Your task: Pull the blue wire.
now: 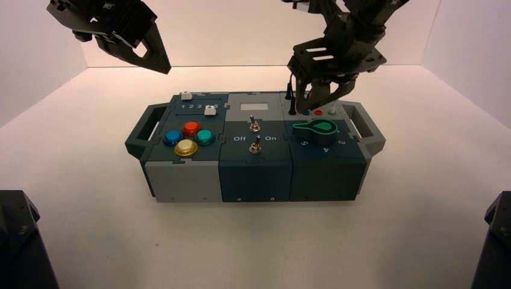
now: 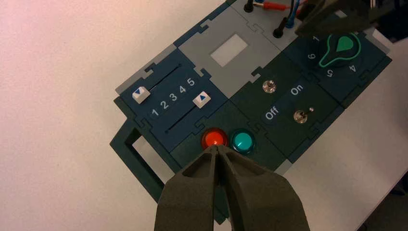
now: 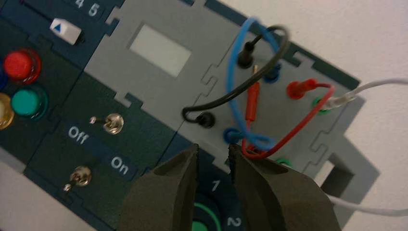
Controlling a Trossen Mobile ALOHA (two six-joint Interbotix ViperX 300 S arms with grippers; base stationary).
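Right gripper (image 3: 214,154) | jaws slightly apart, empty, beside blue wire (image 3: 234,91) | left gripper (image 2: 217,153) jaws together, raised

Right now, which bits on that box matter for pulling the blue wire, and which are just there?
In play: blue wire; right gripper, open beside its plug.

Just there: black wire, red wire, white wire, buttons, sliders, switches, knob; left gripper, shut.

The right gripper (image 3: 213,150) is seen with jaws slightly parted just beside the blue wire (image 3: 234,67), looped among black and red wires.
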